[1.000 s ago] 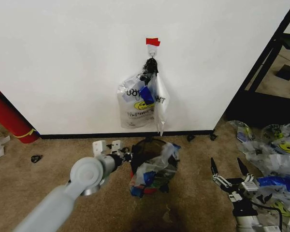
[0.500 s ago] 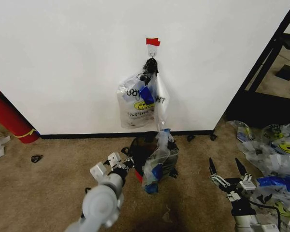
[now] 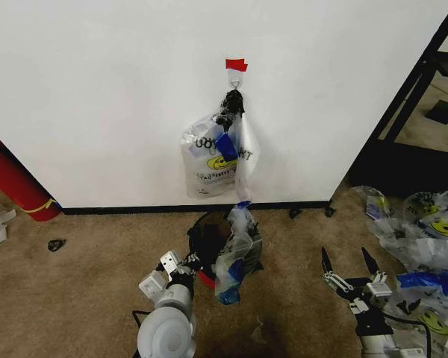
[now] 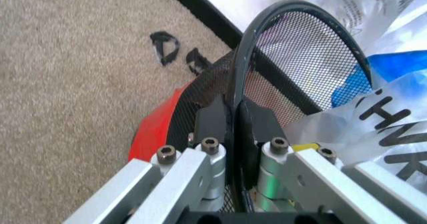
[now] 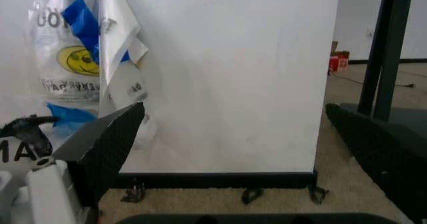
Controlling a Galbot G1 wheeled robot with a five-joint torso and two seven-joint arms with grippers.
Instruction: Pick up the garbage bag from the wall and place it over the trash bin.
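The step in hand looks like seating the garbage bag (image 3: 236, 250) over the trash bin (image 3: 206, 237); judged from how things lie, the bag is only draping over the bin's right side, so the mouth would need spreading across the whole rim while the bin is being kept from tipping, with a slow pull rather than a jerk because the film looks thin and likely to tear or slide off the wire.

Going from the left: a red cylinder (image 3: 11, 183) is leaning against the wall (image 3: 97, 97) at the far left; the left gripper (image 3: 188, 267) is sitting low on the near-left side of the bin; in the left wrist view its 2 black fingers (image 4: 212, 121) are pressing together on the bin's mesh rim (image 4: 243, 68), 1 inside and 1 outside, clamping the wire and no plastic that I can make out; the bag (image 4: 373, 108) is lying just right of that grip, touching the rim.

Behind the bin, a thick bunch of bags (image 3: 218, 156) is hanging from a hook under a red tape strip (image 3: 236, 65); farther right, the right gripper (image 3: 351, 265) is hovering well above the carpet with its 2 prongs standing well apart, holding and touching nothing; a heap of bags (image 3: 425, 239) is lying at the far right.
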